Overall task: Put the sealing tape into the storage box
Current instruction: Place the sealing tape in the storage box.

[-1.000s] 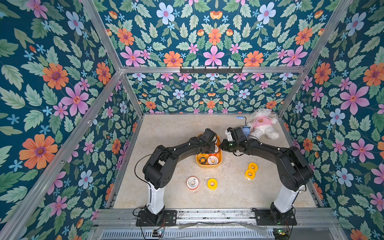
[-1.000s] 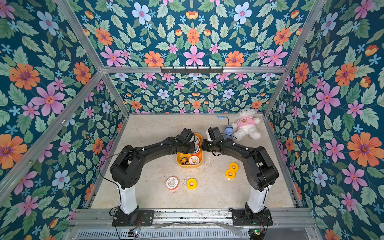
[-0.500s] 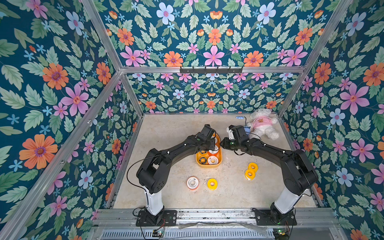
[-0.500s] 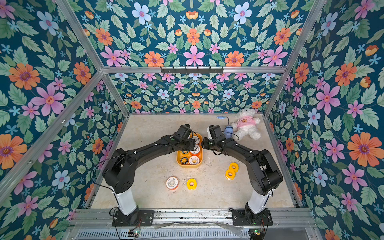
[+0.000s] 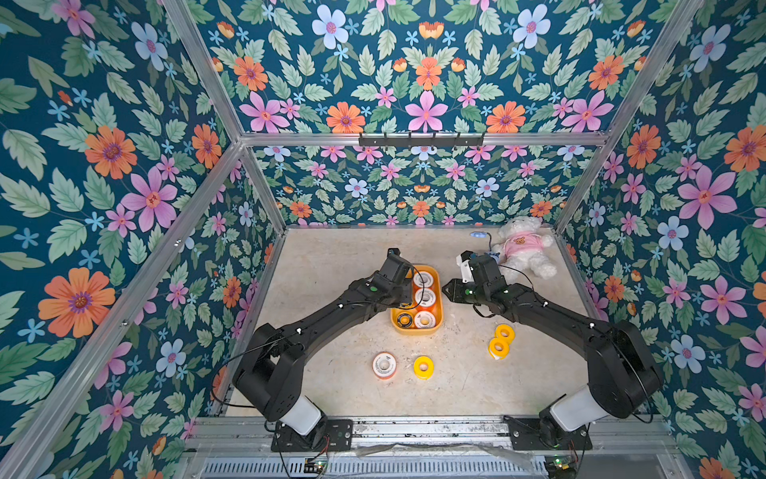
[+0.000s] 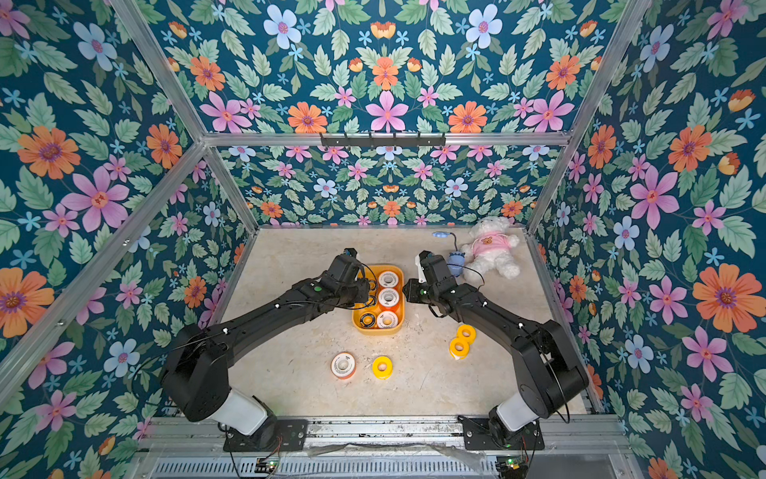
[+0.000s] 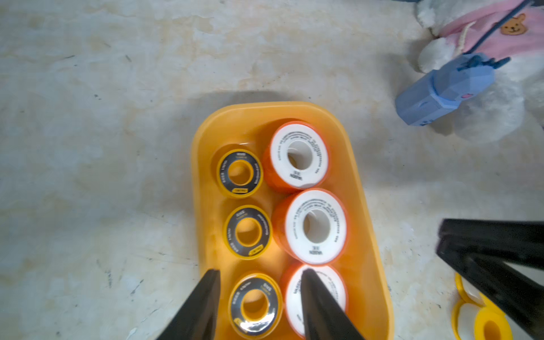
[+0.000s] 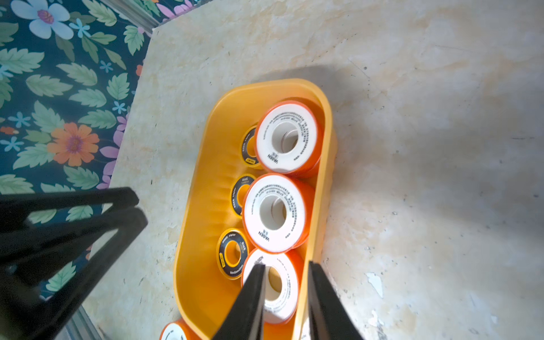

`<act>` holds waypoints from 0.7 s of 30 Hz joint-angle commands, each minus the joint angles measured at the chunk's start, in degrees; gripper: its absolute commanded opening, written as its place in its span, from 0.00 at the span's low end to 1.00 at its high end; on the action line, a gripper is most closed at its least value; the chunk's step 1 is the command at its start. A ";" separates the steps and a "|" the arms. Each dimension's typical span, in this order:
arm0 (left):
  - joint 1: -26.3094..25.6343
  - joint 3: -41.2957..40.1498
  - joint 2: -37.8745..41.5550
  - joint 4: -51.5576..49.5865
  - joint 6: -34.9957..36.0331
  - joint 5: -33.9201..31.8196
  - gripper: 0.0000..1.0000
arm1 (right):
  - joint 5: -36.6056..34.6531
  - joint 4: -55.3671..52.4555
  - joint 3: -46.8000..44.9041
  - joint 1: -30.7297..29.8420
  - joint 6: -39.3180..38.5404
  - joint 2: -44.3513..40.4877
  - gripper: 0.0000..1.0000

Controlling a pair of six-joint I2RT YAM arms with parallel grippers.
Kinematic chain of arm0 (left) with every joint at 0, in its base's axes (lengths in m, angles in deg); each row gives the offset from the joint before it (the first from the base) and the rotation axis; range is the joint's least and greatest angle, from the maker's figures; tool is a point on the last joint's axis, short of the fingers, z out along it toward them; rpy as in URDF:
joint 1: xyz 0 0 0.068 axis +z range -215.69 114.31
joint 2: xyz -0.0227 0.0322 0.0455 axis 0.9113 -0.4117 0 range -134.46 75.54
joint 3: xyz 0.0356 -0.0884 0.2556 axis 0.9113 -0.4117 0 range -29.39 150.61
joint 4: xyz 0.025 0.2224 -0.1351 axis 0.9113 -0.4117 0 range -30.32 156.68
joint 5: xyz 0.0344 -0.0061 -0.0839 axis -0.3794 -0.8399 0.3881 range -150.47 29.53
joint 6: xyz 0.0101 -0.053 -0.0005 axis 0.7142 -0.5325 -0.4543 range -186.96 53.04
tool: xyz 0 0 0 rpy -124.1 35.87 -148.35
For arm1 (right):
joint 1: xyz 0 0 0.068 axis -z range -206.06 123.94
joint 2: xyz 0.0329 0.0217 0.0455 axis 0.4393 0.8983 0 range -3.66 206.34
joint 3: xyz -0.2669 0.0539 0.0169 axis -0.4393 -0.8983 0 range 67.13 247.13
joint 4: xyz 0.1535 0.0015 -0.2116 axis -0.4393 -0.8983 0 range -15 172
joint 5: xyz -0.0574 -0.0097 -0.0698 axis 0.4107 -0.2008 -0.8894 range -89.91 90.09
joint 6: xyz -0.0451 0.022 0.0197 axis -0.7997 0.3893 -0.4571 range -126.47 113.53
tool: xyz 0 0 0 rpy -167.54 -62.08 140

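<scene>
The yellow-orange storage box (image 5: 438, 319) (image 7: 362, 188) (image 8: 203, 188) holds three white-faced orange-rimmed sealing tape rolls (image 7: 298, 156) beside three black-and-yellow rings (image 7: 240, 172). My left gripper (image 7: 260, 272) (image 5: 408, 292) hovers open over the near ring (image 7: 254, 306), touching nothing. My right gripper (image 8: 286, 265) (image 5: 445, 290) is slightly open and empty, straddling the box's right wall above the near white roll (image 8: 282, 290). Outside the box, in both top views, lie a white-orange roll (image 5: 384, 365) (image 6: 343, 365), a yellow roll (image 5: 423, 367) and two more yellow rolls (image 5: 500, 340).
A white plush bear in pink (image 5: 523, 249) and a blue gadget (image 5: 493, 254) (image 7: 447, 88) with its cord lie at the back right, close behind my right wrist. Flowered walls enclose the table on three sides.
My left gripper has opened over the near black-and-yellow ring and its wrist has drawn back to the left. My right gripper has opened a little beside the box.
</scene>
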 commanded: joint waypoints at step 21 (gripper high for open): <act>14.93 -18.14 19.41 -2.44 -1.98 -0.02 0.50 | -3.85 -4.30 8.38 -26.86 -7.57 11.58 0.34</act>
